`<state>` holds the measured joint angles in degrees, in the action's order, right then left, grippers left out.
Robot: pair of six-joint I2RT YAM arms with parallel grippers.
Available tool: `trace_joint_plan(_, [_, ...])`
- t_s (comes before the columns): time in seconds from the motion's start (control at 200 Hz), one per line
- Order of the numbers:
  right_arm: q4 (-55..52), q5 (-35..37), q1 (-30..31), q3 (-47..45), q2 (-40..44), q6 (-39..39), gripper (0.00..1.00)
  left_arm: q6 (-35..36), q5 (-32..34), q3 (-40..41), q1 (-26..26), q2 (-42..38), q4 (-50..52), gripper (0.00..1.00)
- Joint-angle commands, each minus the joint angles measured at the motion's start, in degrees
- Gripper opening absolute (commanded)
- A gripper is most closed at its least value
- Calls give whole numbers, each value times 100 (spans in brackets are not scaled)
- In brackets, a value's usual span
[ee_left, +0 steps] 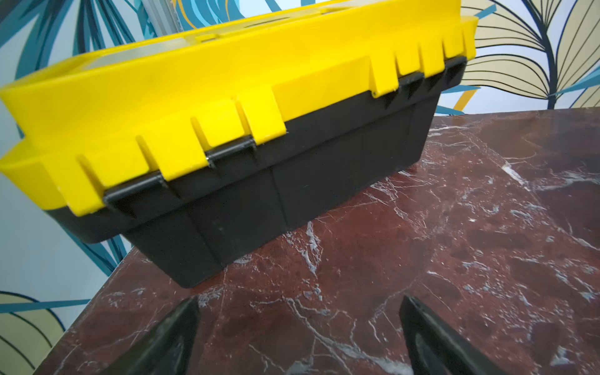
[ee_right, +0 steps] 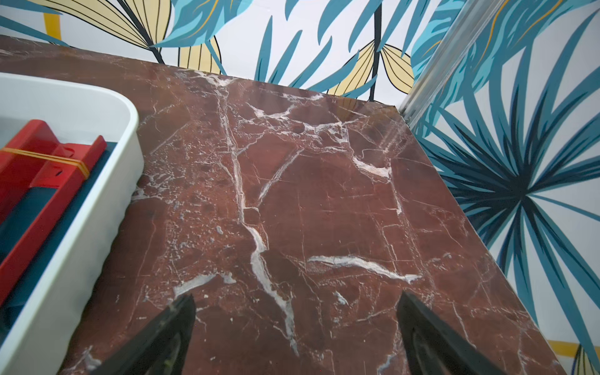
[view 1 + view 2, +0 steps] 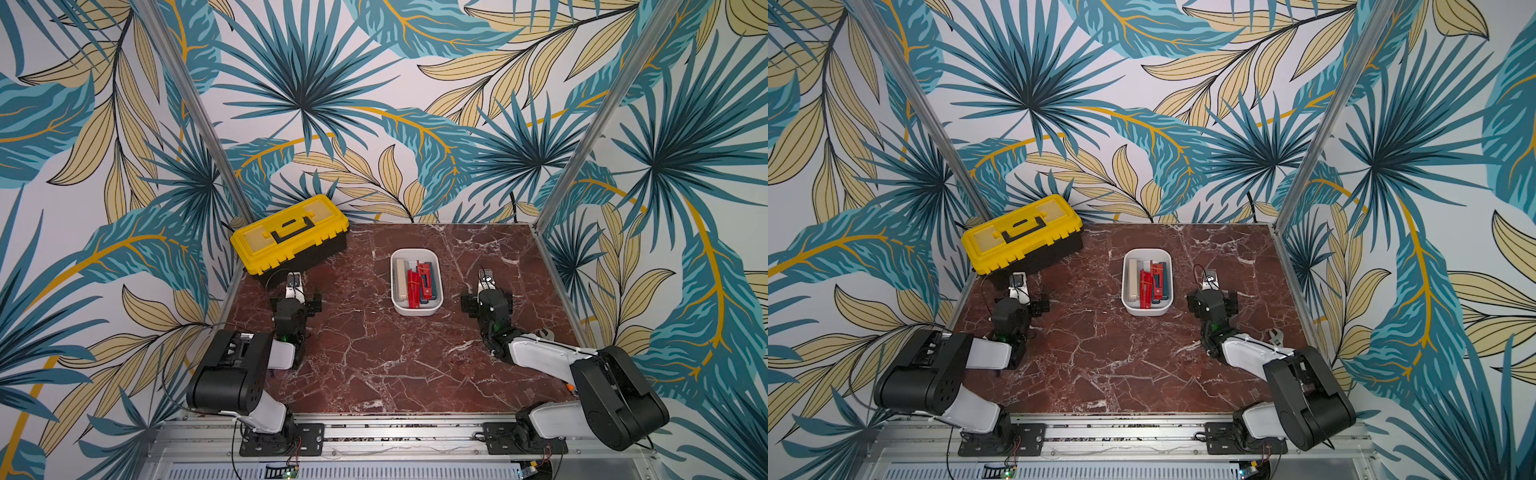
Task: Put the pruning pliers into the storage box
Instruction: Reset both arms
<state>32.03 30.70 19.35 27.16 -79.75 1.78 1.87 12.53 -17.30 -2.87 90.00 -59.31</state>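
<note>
Left pincer [image 1: 300, 300], right pincer [image 2: 297, 295] spread, pruning pliers [image 3: 417, 282] lengthwise in storage box [image 3: 417, 311]

Pliers [image 3: 415, 284] piled in the box [image 3: 417, 311], lower ones buried, count unclear; right wrist view crops the box; wrench [image 3: 1276, 336] half hidden behind the right arm [image 3: 1246, 352]

Pruning pliers [image 3: 417, 282], red, teal and beige, lie lengthwise inside the white storage box [image 3: 437, 270], seemingly overlapping.
</note>
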Motion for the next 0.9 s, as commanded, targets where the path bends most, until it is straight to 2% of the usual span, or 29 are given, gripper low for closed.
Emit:
trace_joint_plan(0.0, [459,-322,-35,-157,130,93,100,-109,-292,96,64,-80,-462,100])
trace_joint_plan(0.07, [884,-449,-53,-538,390,114,100,-68,-221,107,63,121,-847,100])
trace_joint_plan(0.155, [1638,-423,-67,-1104,735,72,99,-126,-168,210,68,35,-856,100])
trace_joint_plan(0.225, [1981,-406,-159,-1363,896,-63,99,-7,-422,330,58,164,-1297,100])
trace_joint_plan(0.336, [1521,-467,-324,-1108,842,-230,100,282,-1244,417,56,141,-1349,100])
trace_joint_plan(0.611, [1066,-803,-353,-765,655,-103,100,252,-1132,289,57,82,-1031,100])
trace_joint_plan(0.671, [667,-807,-353,-520,537,92,99,235,-1091,280,59,88,-1035,100])
trace_joint_plan(0.696, [637,-841,-346,-515,517,504,100,230,-1071,264,53,84,-999,100])
trace_joint_plan(0.736, [1110,-621,-349,-704,532,1148,99,221,-1051,224,59,72,-910,100])
trace_joint_plan(0.766, [1397,-352,-408,-847,611,1244,100,217,-1021,205,58,62,-882,100])
trace_joint_plan(0.806, [1430,-217,-580,-931,748,973,99,216,-1018,214,59,77,-901,100])
trace_joint_plan(0.851, [1288,-787,-894,-978,766,532,100,216,-1024,227,58,71,-937,100])
trace_joint_plan(0.896, [1689,-1141,-1045,-1110,698,242,99,215,-1025,229,58,71,-937,100])
